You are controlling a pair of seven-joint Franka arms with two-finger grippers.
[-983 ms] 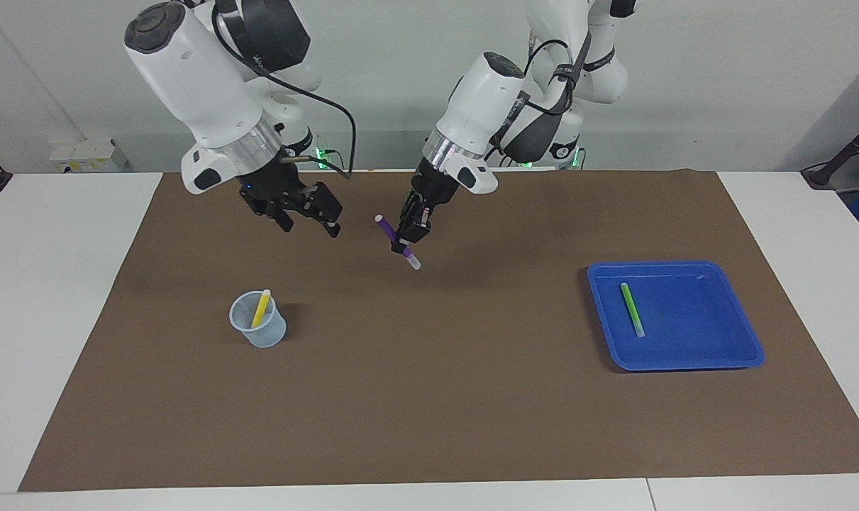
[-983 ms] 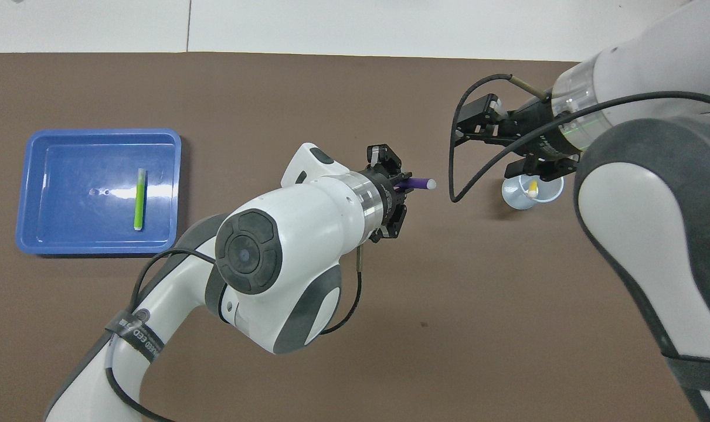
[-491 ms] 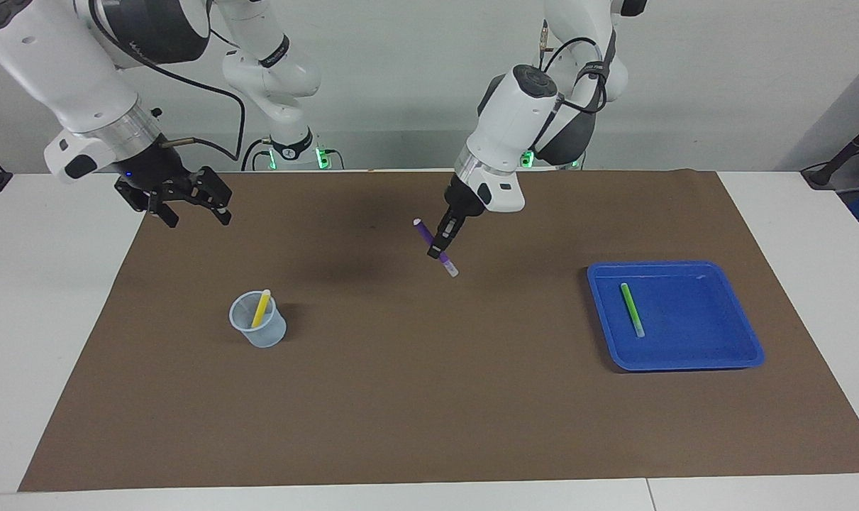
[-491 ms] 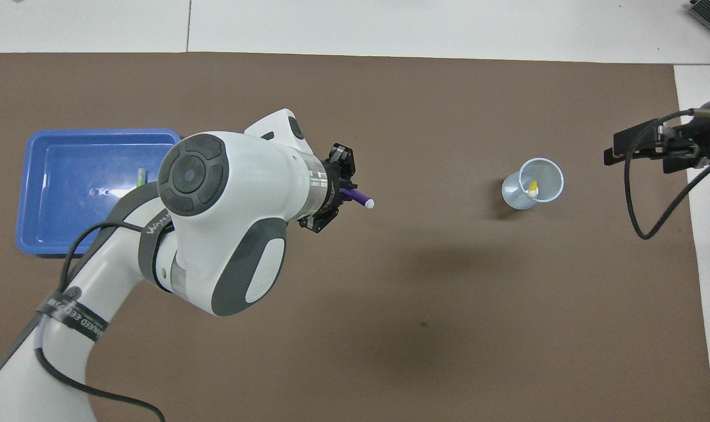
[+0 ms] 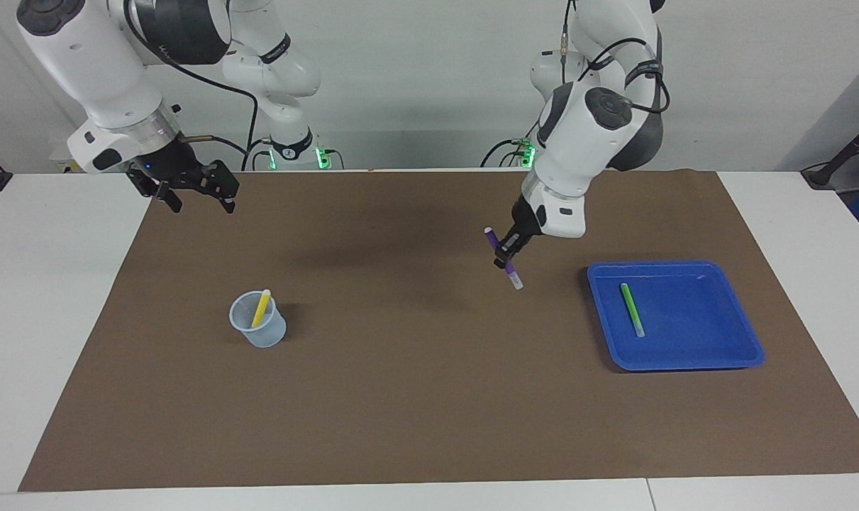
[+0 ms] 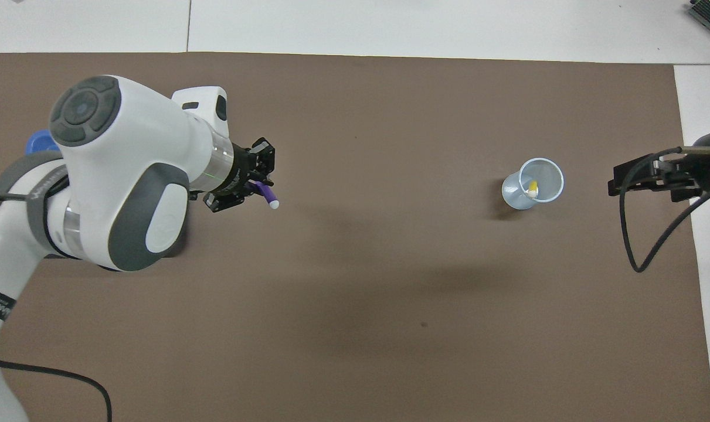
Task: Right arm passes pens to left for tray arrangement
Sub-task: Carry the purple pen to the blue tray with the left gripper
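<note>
My left gripper [image 5: 504, 255] [image 6: 244, 191] is shut on the purple pen [image 5: 513, 275] [image 6: 268, 197], which hangs tilted over the brown mat, close to the blue tray [image 5: 691, 362]. A green pen [image 5: 632, 309] lies in that tray. In the overhead view my left arm covers nearly all of the tray [image 6: 37, 141]. The yellow pen [image 5: 261, 306] [image 6: 532, 187] stands slanted in a translucent cup [image 5: 260, 332] [image 6: 525, 196]. Open and holding nothing, my right gripper [image 5: 198, 202] [image 6: 614, 180] hangs over the mat's edge at the right arm's end.
A brown mat [image 5: 415, 397] covers most of the white table [image 5: 39, 298]. The cup stands toward the right arm's end and the tray toward the left arm's end, with bare mat between them.
My left gripper has carried the purple pen from the mat's middle toward the tray. The right gripper drew away from it to its own end of the table and stayed open.
</note>
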